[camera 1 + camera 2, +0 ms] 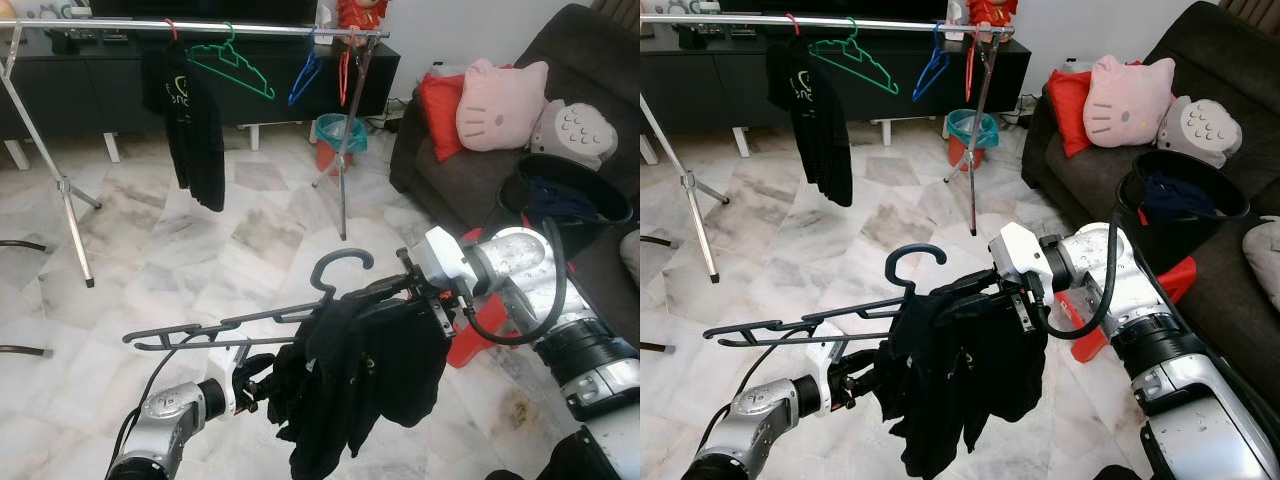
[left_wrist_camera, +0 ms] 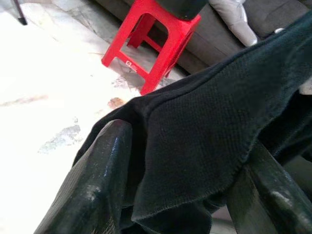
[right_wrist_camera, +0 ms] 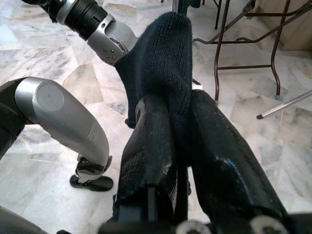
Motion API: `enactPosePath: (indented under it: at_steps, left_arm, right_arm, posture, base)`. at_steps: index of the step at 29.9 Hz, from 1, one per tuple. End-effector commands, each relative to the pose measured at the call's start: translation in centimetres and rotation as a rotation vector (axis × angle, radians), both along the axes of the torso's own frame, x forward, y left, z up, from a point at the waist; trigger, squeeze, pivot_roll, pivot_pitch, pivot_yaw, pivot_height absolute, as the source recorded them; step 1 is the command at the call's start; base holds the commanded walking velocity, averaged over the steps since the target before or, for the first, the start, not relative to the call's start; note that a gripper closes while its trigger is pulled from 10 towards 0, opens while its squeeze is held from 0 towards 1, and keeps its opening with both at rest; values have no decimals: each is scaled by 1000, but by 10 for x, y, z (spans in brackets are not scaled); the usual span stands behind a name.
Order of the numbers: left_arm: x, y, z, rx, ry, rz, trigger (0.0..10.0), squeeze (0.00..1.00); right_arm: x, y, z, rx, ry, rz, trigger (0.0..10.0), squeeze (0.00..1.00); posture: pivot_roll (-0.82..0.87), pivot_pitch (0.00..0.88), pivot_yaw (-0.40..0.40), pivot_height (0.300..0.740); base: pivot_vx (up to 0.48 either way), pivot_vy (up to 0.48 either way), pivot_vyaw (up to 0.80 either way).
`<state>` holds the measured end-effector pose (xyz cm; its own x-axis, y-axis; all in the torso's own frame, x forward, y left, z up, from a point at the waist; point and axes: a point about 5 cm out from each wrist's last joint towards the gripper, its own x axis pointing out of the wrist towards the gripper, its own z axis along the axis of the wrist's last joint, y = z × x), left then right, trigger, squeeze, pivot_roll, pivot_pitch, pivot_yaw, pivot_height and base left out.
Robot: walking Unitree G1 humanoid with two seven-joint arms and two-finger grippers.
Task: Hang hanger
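A dark grey hanger [image 1: 205, 330] is held level over the floor, hook [image 1: 342, 262] up. A black garment [image 1: 365, 370] drapes over its right half and hangs down. My right gripper [image 1: 408, 290] is shut on the hanger's cloth-covered right shoulder; in the right wrist view its fingers [image 3: 151, 146] pinch the knit fabric. Below the hanger, my left gripper [image 1: 256, 378] is open at the garment's lower left edge, with the black cloth [image 2: 204, 136] between its fingers [image 2: 92, 180]. The clothes rack's metal rail [image 1: 110, 26] runs across the far side of the room.
On the rail hang a black shirt [image 1: 190, 120], a green hanger [image 1: 235, 62], a blue hanger [image 1: 305, 78] and a red hanger [image 1: 343, 75]. The rack's leg [image 1: 342, 170] stands ahead. A sofa [image 1: 590, 60], black basket [image 1: 570, 195] and red stool [image 1: 470, 340] are on the right.
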<state>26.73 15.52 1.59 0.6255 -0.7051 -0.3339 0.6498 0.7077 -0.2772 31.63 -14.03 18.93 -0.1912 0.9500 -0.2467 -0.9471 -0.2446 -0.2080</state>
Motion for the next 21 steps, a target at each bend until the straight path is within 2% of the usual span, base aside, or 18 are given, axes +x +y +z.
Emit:
enactPosePath:
  at_steps: [1,2,21]
  left_arm:
    - [1,-3,-1,9,-2,-3,7294,0]
    - [1,-3,-2,9,1,0,0,0]
    - [1,-5,-2,-32,3,-7,0,0]
  right_arm:
    - [0,-3,9,9,-26,8,10000,0]
    - [0,-2,9,10,-27,7,10000,0]
    - [2,-1,8,21,-17,2,10000,0]
  posture:
    - [-23,0,-130,740]
    - [-24,0,-130,740]
    - [-23,0,-133,740]
  base:
    - [0,0,0]
    - [0,0,0]
    - [0,0,0]
